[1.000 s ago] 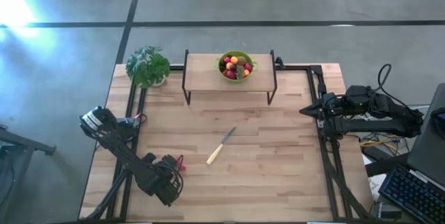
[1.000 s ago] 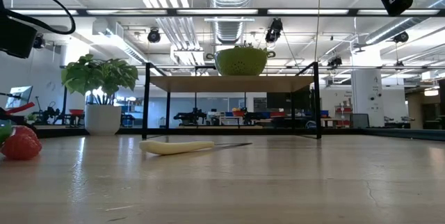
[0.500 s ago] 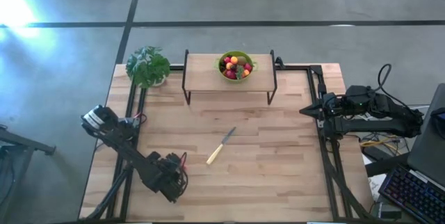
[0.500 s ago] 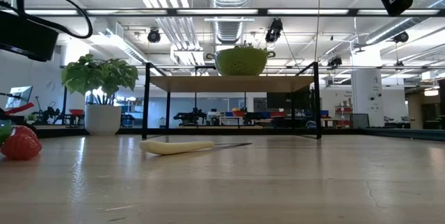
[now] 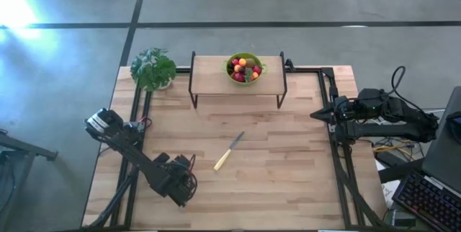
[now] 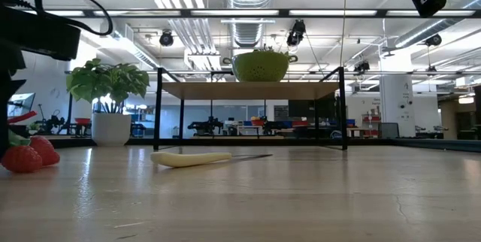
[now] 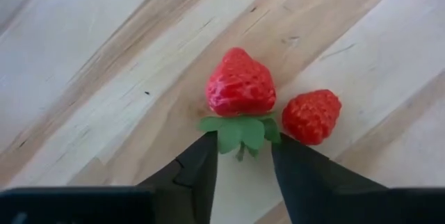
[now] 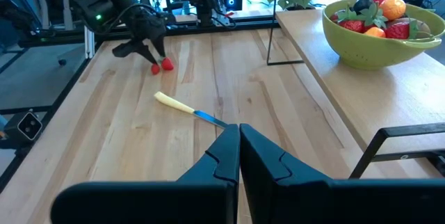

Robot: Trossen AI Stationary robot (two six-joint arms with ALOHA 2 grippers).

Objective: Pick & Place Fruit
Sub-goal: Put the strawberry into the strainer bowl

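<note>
Two glossy red strawberries [image 7: 240, 85] lie touching on the table, the left tool [image 7: 242, 156] seemingly open behind the leafy one.

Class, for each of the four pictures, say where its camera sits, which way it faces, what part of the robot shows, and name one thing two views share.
High view: above the table, looking straight down; both arms show, left gripper by the strawberries, right gripper at the table's right edge.
Low view: at table-top height, looking level across to the shelf; the left arm shows at the upper left.
Left wrist view: on the left arm, looking down at two strawberries; its jaws stand apart.
Right wrist view: on the right arm, looking across the table; its jaws are shut.
Shared: the knife and green bowl.
</note>
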